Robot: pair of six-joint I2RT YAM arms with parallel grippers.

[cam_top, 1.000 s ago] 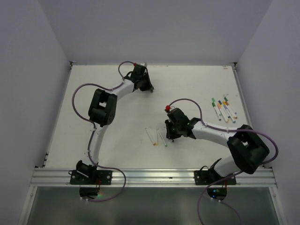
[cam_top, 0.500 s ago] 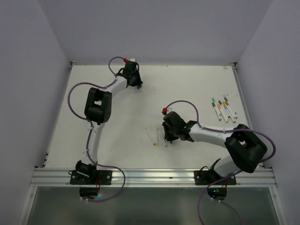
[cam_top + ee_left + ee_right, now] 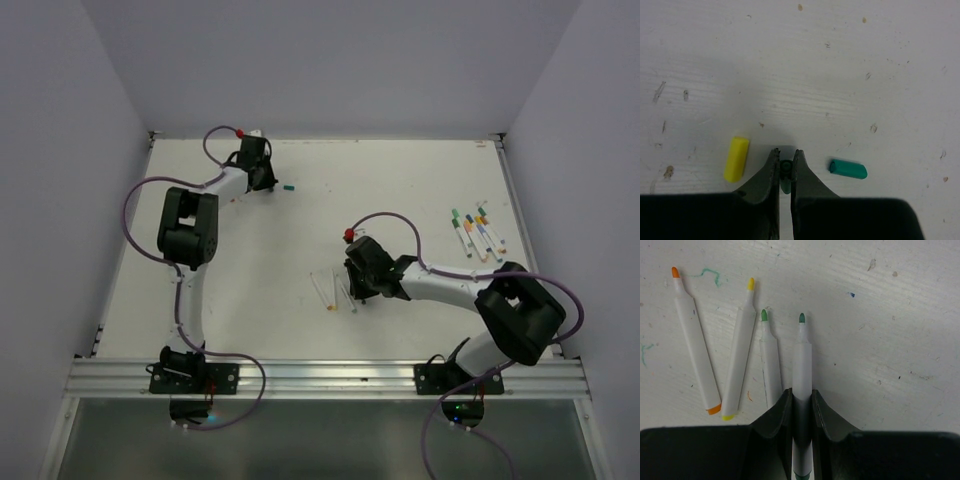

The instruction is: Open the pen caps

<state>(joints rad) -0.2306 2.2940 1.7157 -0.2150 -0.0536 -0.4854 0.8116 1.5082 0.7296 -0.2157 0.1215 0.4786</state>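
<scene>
My left gripper [image 3: 262, 180] [image 3: 785, 154] is at the far left of the table, shut on a small green pen cap [image 3: 785, 172] that stands endwise between its fingertips. A yellow cap [image 3: 736, 158] lies just left of the jaws. A teal cap [image 3: 848, 169] [image 3: 288, 186] lies to their right. My right gripper [image 3: 352, 293] [image 3: 801, 392] is shut on the barrel of an uncapped white pen with a green tip [image 3: 802, 360]. This pen hangs low beside three uncapped pens on the table: orange-tipped [image 3: 694, 350], yellow-tipped [image 3: 740, 355] and green-tipped [image 3: 771, 365].
A cluster of several capped white pens [image 3: 476, 235] lies at the right side of the table. White walls close in the table's left, far and right sides. Purple cables loop above both arms.
The left arm has swung left along the far edge, leaving the teal cap uncovered on the table. The right gripper has hardly moved, still holding its pen.
</scene>
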